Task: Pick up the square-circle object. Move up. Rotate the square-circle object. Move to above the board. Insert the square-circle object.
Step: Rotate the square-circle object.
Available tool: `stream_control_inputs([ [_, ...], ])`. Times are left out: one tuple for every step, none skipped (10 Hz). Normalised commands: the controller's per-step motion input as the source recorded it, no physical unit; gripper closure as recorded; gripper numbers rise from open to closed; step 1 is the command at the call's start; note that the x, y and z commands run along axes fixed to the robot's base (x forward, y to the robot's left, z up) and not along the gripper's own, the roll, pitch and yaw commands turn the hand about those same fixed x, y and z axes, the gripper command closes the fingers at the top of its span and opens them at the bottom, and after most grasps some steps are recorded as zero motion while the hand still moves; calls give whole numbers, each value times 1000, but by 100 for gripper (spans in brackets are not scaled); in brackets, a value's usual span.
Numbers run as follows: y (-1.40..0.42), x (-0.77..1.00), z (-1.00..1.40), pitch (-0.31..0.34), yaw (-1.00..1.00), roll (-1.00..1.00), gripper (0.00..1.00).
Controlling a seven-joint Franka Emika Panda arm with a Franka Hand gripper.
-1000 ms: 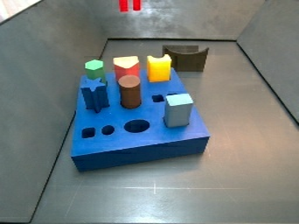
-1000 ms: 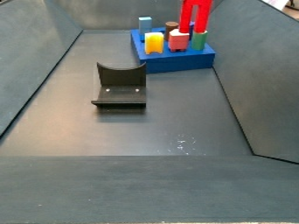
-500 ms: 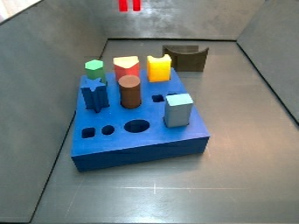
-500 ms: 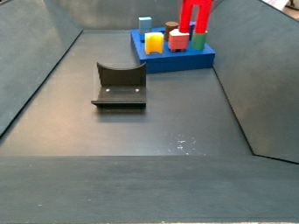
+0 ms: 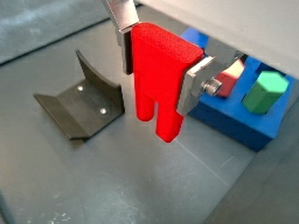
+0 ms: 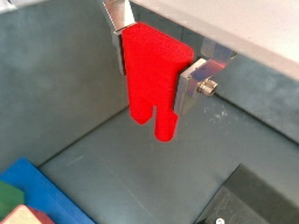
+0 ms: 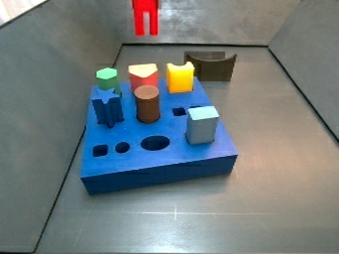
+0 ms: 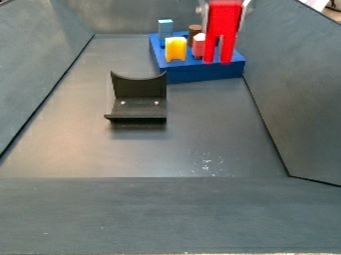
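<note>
- The gripper is closed on the square-circle object: in both wrist views a silver finger presses each side of the red block's upper part, and its two-pronged lower end hangs free.
- The red block's long axis runs straight down from the jaws, so it hangs upright, well above the floor.
- In a side view the square-circle object sits high above the far edge of the floor, behind the board; the board lies nearer the camera and lower, and the coming move, as I judge it, is straight down to the floor behind the board.
- In a wrist view the board's corner is just beside the prongs but below them, not touching.
- Count: one red block, one board, one fixture near the floor's far right corner.
- On the board's top stand six pegs: green, dark blue, brown, yellow-and-red, yellow-orange, light blue.
- Three open holes show near the board's front left corner.
</note>
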Motion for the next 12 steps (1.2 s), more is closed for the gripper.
stream_control_inputs([
  [12, 14, -1000, -47, -62, -22, 100],
  [17, 18, -1000, -43, -59, -15, 100],
  [21, 19, -1000, -36, -57, -10, 100],
  [27, 22, -1000, -38, -56, -4, 100],
  [31, 22, -1000, -42, -56, 2, 100],
  [36, 17, -939, -42, -56, 9, 100],
  [35, 15, -786, -43, -57, 15, 100],
  [34, 15, -686, -43, -58, 18, 100],
  [33, 16, -489, -39, -58, 25, 100],
  [30, 20, -343, -35, -55, 27, 100],
  [0, 0, 0, -27, -53, 31, 0],
  [0, 0, 1000, -3, -55, 31, 0],
])
